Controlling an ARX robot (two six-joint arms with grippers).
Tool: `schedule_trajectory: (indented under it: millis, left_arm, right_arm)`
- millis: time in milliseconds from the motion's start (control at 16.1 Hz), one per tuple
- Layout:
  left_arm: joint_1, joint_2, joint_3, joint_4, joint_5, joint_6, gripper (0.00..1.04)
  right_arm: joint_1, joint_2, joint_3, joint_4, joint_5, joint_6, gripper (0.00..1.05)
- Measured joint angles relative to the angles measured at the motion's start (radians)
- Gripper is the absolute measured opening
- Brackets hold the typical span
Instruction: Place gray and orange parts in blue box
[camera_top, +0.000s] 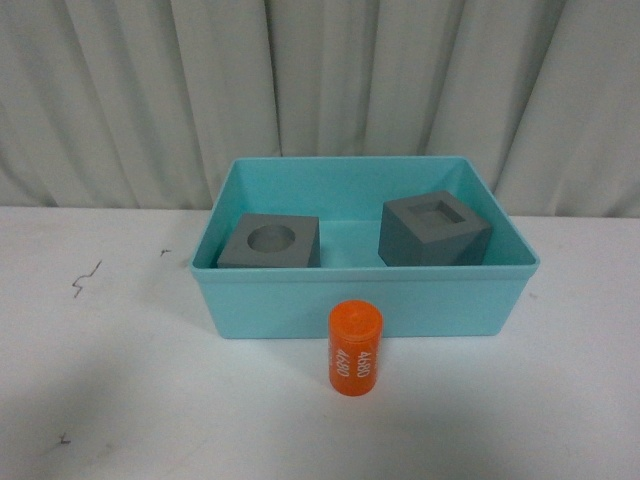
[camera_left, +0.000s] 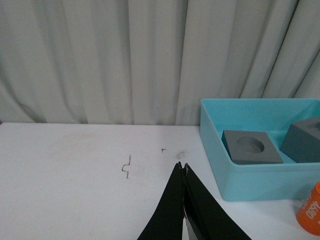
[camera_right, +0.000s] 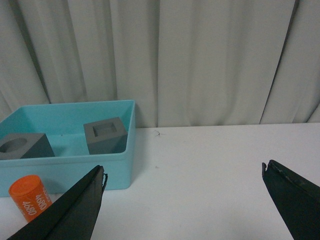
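The blue box (camera_top: 360, 300) stands mid-table with two gray cubes inside. One cube (camera_top: 270, 242) has a round recess and lies at the left. The other (camera_top: 435, 230) has a square recess and sits tilted at the right. An orange cylinder (camera_top: 355, 349) with white digits stands upright on the table, just in front of the box's near wall. Neither arm shows in the front view. My left gripper (camera_left: 182, 165) is shut and empty over bare table, left of the blue box (camera_left: 240, 180). My right gripper (camera_right: 184, 169) is open and empty, right of the blue box (camera_right: 117, 170) and the orange cylinder (camera_right: 31, 197).
A white table (camera_top: 120, 380) carries small dark marks (camera_top: 87, 277) to the left of the box. Pleated white curtains (camera_top: 320, 90) hang close behind the table's far edge.
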Motion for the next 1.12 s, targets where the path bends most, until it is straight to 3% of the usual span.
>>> schedule_trajectory:
  millis: [683, 745, 931, 993, 1118]
  left_arm:
    - [0.000, -0.346, 0.000, -0.340, 0.000, 0.000, 0.02]
    - [0.000, -0.455, 0.000, -0.491, 0.002, 0.000, 0.02]
    - [0.001, -0.494, 0.001, -0.490, 0.001, 0.000, 0.02]
    - [0.001, -0.494, 0.001, -0.484, 0.000, 0.000, 0.04]
    - [0.001, -0.494, 0.001, -0.486, 0.000, 0.000, 0.27]
  right_arm:
    - [0.000, 0.000, 0.000, 0.000, 0.000, 0.000, 0.98]
    - [0.000, 0.000, 0.000, 0.000, 0.000, 0.000, 0.98]
    - [0.000, 0.000, 0.000, 0.001, 0.000, 0.000, 0.98]
    - [0.000, 0.000, 0.000, 0.000, 0.000, 0.000, 0.98]
    - [0.000, 0.000, 0.000, 0.001, 0.000, 0.000, 0.98]
